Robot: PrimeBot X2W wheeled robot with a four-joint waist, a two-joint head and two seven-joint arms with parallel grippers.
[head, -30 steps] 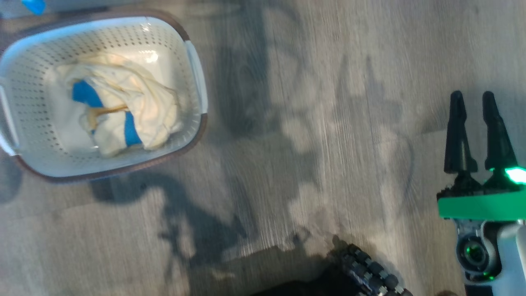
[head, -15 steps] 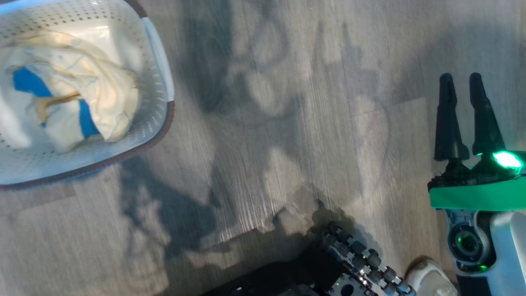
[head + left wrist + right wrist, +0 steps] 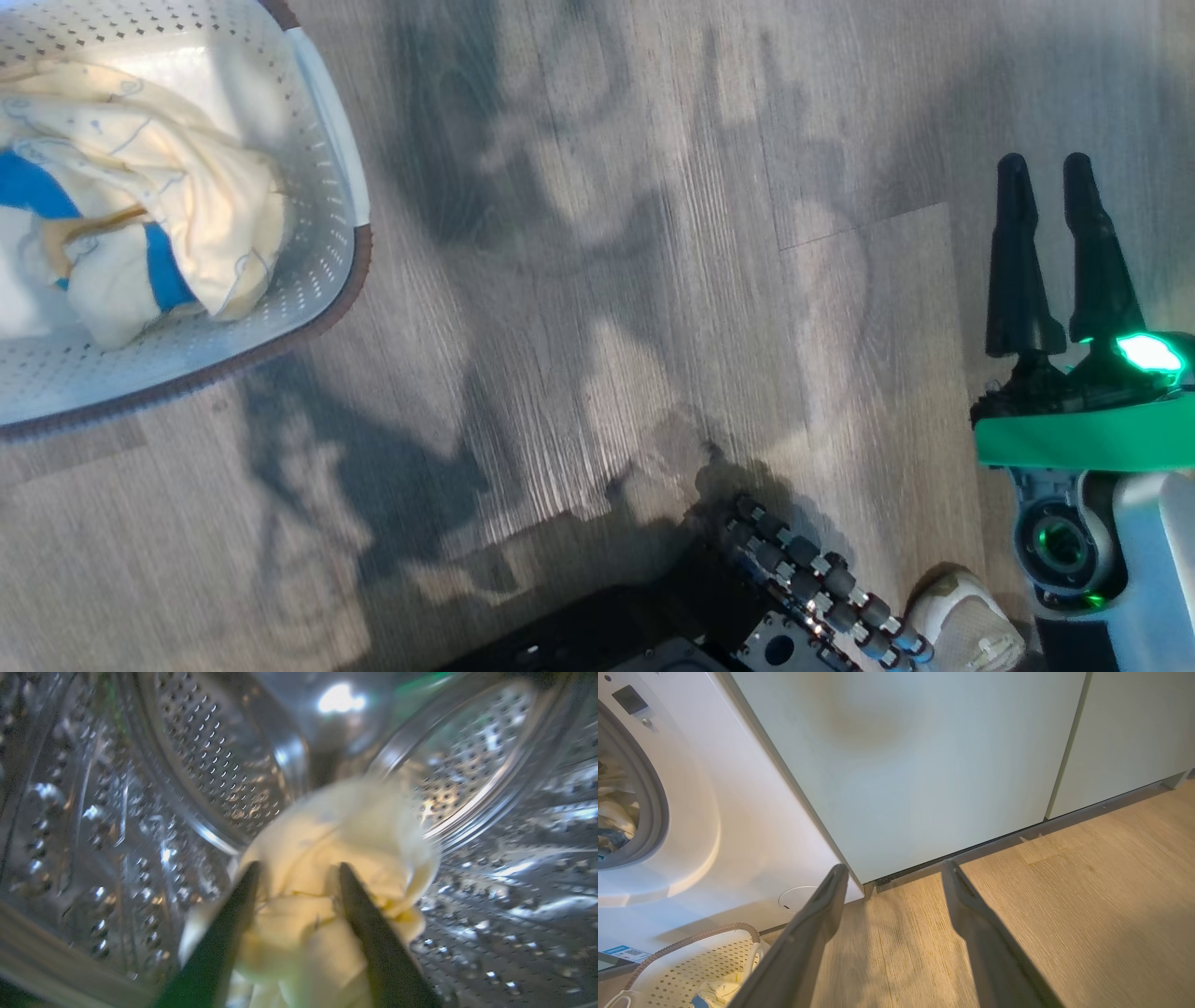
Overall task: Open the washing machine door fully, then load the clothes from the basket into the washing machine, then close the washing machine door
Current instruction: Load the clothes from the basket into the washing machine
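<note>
Left claw (image 3: pixel 296 868): two long dark fingers spread wide inside the perforated steel drum (image 3: pixel 210 756). A cream-yellow bundle of fabric (image 3: pixel 345 830) lies between and beyond them toward 12 o'clock. Blur hides whether they touch it.
Basket (image 3: pixel 317 280): cream-white perforated plastic with a brown rim, at 10 o'clock in the head view, on the grey wood-grain floor (image 3: pixel 607 280).
Clothes (image 3: pixel 168 205): pale cream-yellow fabric with thin dark lines and a blue patch, crumpled inside the basket.
Robot base (image 3: pixel 812 579): black, with a row of small rollers, at 6 o'clock.
Shoe (image 3: pixel 966 630): pale, on a person's foot at 5 o'clock, just beside the base.
Right claw (image 3: pixel 1046 168): at 3 o'clock, fingers parted with nothing between them, above the floor.
Washing machine (image 3: pixel 738 812): white, at 9 o'clock in the right wrist view. A grey gasket (image 3: pixel 656 807) rings the opening, and a round hatch (image 3: pixel 796 898) sits low on the front.
Writing: the blue sticker (image 3: pixel 621 953) at 8 o'clock carries print too small to read.
Cabinets (image 3: pixel 924 765): pale teal, from 12 to 2 o'clock.
</note>
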